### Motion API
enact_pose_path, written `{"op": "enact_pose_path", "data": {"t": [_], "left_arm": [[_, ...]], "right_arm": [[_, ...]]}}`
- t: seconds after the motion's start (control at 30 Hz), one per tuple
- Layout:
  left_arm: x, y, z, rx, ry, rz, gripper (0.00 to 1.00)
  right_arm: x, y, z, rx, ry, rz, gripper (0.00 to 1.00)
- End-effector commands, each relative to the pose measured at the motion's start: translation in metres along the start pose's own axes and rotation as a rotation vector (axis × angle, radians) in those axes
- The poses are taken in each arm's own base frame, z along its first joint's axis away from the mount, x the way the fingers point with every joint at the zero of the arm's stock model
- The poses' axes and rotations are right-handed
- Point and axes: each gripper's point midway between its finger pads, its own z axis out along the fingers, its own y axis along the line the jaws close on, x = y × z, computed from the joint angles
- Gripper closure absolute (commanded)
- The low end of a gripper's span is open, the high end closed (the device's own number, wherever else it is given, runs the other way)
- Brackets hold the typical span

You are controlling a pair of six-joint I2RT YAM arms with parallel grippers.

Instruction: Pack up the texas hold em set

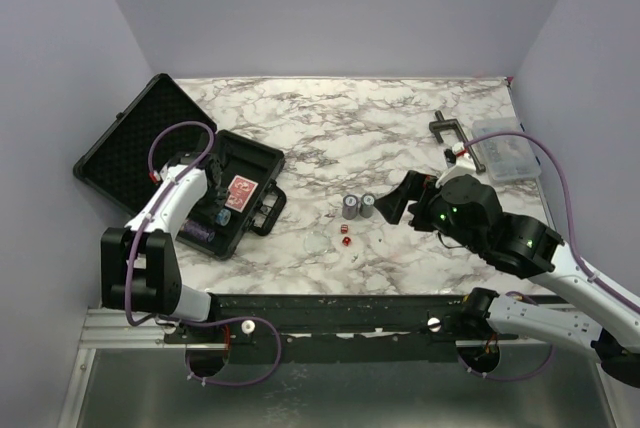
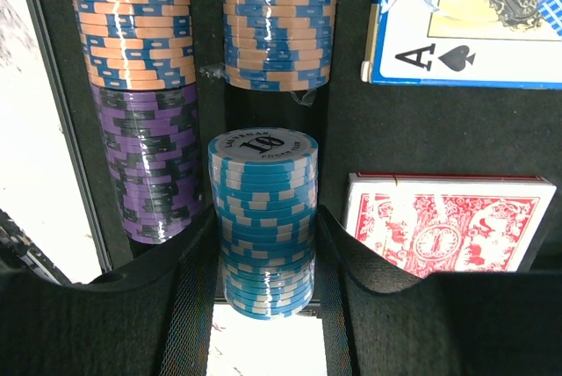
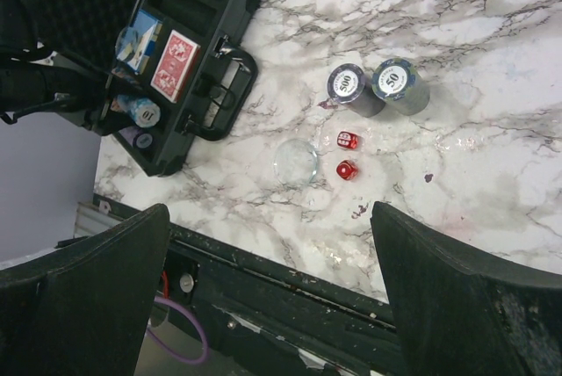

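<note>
While the black case point(image 1: 215, 163) lies open at the left of the counter point(image 1: 400, 138), with its foam-lined lid tilted back, a stack of light blue and white chips point(image 2: 262, 200) is clamped between the fingers of the left gripper point(image 2: 263, 249) over the tray's middle channel. Whether the stack rests in that channel cannot be told. Orange and blue chips point(image 2: 132, 20) and purple chips point(image 2: 149, 165) are seated in the neighbouring row, and a red deck point(image 2: 448, 222) and a blue deck point(image 2: 465, 25) are lodged on the other side. The right gripper point(image 3: 277, 288) is held above the counter with its fingers spread wide and nothing between them. Below it, two grey chip stacks point(image 1: 358, 205) are stood side by side, with two red dice point(image 1: 346, 235) just in front and a clear disc point(image 3: 296, 162) beside them. A clear compartment box point(image 1: 505, 153) and a dark clamp point(image 1: 447, 128) are set at the far right.
</note>
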Motion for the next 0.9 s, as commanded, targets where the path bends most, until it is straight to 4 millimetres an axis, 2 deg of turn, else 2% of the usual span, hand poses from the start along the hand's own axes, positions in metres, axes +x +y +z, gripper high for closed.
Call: {"op": "enact_pose_path", "data": {"t": [0.0, 0.23, 0.87], "left_arm": [[-0.0162, -0.0017, -0.0042, -0.008, -0.047, -0.009, 1.0], [-0.0209, -0.0006, -0.0002, -0.03, -0.064, -0.01, 1.0], [-0.0234, -0.0047, 0.0017, -0.035, -0.061, -0.005, 0.84]], "right_arm": [[0.0025, -0.0096, 0.002, 0.038, -0.008, -0.017, 0.0], [0.0003, -0.0088, 0.0017, 0.039, -0.013, -0.021, 0.0], [0.0006, -0.0095, 0.0028, 0.045, -0.011, -0.032, 0.0]]}}
